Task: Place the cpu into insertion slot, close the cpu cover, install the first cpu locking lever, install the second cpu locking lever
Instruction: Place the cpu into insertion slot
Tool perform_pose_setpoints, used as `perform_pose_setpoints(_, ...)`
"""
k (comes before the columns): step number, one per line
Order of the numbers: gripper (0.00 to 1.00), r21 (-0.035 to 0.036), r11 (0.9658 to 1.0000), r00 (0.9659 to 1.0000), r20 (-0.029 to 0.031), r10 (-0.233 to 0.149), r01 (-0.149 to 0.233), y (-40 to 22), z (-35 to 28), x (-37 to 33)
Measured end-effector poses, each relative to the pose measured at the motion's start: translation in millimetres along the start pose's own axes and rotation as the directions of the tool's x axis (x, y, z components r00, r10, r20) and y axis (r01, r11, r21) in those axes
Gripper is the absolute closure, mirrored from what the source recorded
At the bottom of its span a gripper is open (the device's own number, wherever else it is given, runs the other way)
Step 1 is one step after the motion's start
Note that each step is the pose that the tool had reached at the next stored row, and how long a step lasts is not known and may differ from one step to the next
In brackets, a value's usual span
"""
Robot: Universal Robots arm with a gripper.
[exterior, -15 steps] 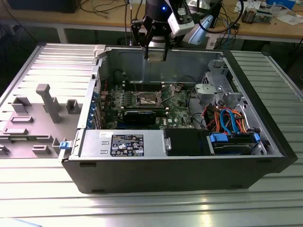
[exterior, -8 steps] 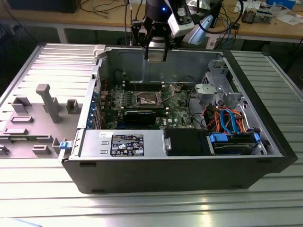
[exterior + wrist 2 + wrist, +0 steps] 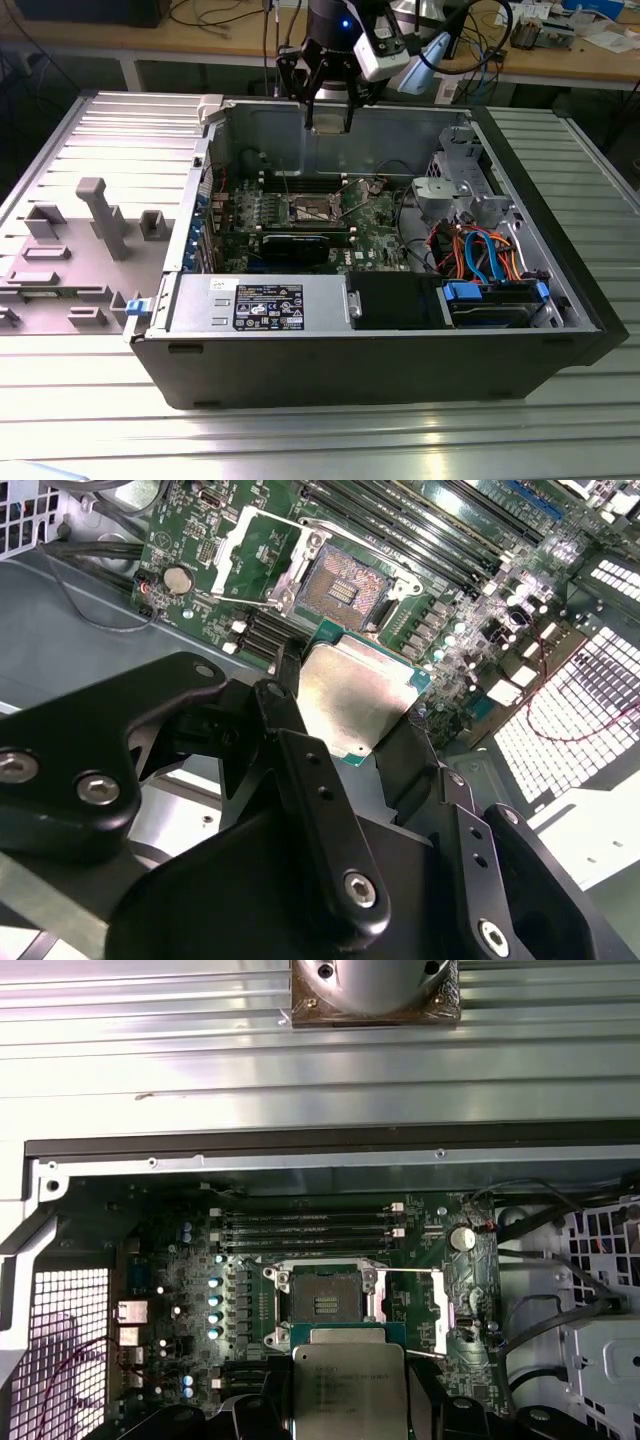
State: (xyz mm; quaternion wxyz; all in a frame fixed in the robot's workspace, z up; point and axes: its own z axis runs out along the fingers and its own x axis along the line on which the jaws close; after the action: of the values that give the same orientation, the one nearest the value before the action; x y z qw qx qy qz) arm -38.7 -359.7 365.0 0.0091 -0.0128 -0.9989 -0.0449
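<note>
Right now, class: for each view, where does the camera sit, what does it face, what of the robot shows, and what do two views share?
Exterior view: off the arm, looking down into the open computer case; the gripper hangs over it.
Second wrist view: on the arm, looking past black fingers clamping the cpu.
First wrist view: on the arm, facing the board; the gripper flanks the cpu.
Shared: both wrist views show the cpu and the bare insertion slot.

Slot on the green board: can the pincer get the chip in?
Probably yes: the cover is swung open, the slot looks bare, and the pincer holds the cpu above the board.
</note>
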Motion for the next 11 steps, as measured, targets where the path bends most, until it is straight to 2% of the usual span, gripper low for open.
perform_pose_setpoints(5, 0.45, 0.0, 1.0, 1.0, 0.0, 0.0, 0.0, -0.6, 0.7, 0.0)
perform_pose_setpoints(7, 0.45, 0.0, 1.0, 1.0, 0.0, 0.0, 0.0, -1.4, 4.5, -0.1)
perform_pose_setpoints(11, 0.45, 0.0001, 1.0, 1.0, 0.0, 0.0, 0.0, -1.5, 5.1, -0.1)
